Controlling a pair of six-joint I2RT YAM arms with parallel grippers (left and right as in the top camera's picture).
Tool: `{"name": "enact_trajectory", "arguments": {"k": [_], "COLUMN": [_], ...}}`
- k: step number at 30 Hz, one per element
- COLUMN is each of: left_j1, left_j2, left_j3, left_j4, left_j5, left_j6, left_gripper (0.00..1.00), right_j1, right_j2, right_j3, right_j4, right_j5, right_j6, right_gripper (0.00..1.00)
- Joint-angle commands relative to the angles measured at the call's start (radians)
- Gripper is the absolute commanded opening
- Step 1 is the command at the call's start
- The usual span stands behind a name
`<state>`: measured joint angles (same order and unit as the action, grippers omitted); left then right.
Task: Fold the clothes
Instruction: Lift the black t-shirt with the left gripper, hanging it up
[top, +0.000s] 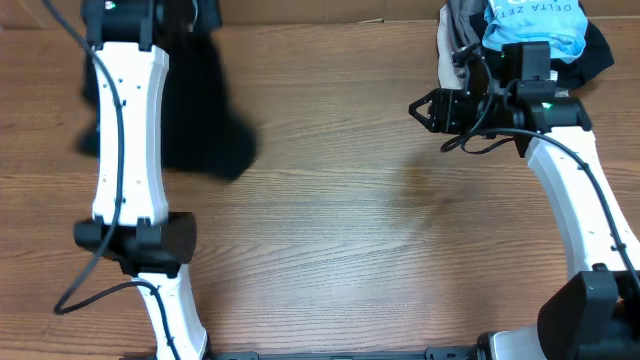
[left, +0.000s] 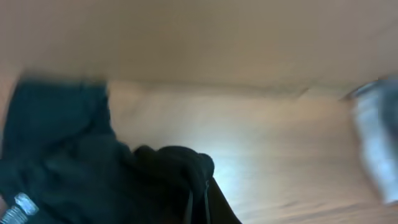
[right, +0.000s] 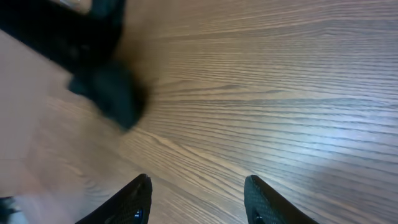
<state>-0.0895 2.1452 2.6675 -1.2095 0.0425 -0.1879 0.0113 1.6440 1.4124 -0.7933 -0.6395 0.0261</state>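
table (top: 350, 230): bare wood across the near and middle of the overhead frame, nothing lying on it there
right gripper (right: 198, 186): right of centre in the overhead view, pointing left; its fingers stand apart over bare wood with nothing between them
left gripper (left: 198, 205): closed at the bottom edge of its wrist view; black cloth bunches up right at its tips, so it seems to have a pinch of the shirt, though the picture is blurred
shirt (top: 205, 130): upper left of the overhead frame, black cloth hanging in the air from the left gripper, partly hidden under the left arm, well apart from the right gripper
pile (top: 540, 30): upper right corner, a light-blue garment with dark lettering on top of grey and black ones; no part of this job
handling: thin, soft and light, i judge; it will sag and crease wherever it is not held, and slide easily over the smooth wood
where to hold: by two corners of one edge, hem or shoulders, one gripper on each, so it can be pulled flat; neither edge can be picked out in the hanging cloth
step: probably swinging the lifted shirt through the air to spread it; no fold made yet
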Motion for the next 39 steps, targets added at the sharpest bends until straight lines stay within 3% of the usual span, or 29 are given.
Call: {"name": "enact_trajectory", "arguments": {"k": [1, 7, 15, 21, 32, 39], "left_j1": [-0.049, -0.094, -0.126, -0.128, -0.128, -0.128], "left_j2": [-0.016, -0.016, -0.055, -0.055, -0.054, -0.053], "left_j3": [0.218, 0.478, 0.474, 0.474, 0.474, 0.472], "left_j4": [-0.002, 0.002, 0.04, 0.04, 0.01, 0.038], "left_j5": [0.084, 0.09, 0.152, 0.196, 0.217, 0.216], "left_j6": [-0.084, -0.187, -0.266, -0.266, -0.261, -0.262], "left_gripper": [0.04, 0.04, 0.04, 0.04, 0.04, 0.04], "right_j1": [-0.024, -0.029, -0.007, 0.054, 0.174, 0.298], "right_j2": [0.001, 0.001, 0.001, 0.002, 0.004, 0.033], "right_j3": [-0.005, -0.005, -0.005, -0.005, -0.005, -0.005], "right_j4": [-0.008, -0.047, -0.054, -0.046, -0.051, -0.018], "right_j5": [-0.13, -0.15, -0.146, 0.004, 0.07, 0.076], "right_j6": [-0.05, -0.141, -0.193, -0.191, -0.174, -0.06], "right_gripper": [0.52, 0.57, 0.65, 0.68, 0.68, 0.66]}}
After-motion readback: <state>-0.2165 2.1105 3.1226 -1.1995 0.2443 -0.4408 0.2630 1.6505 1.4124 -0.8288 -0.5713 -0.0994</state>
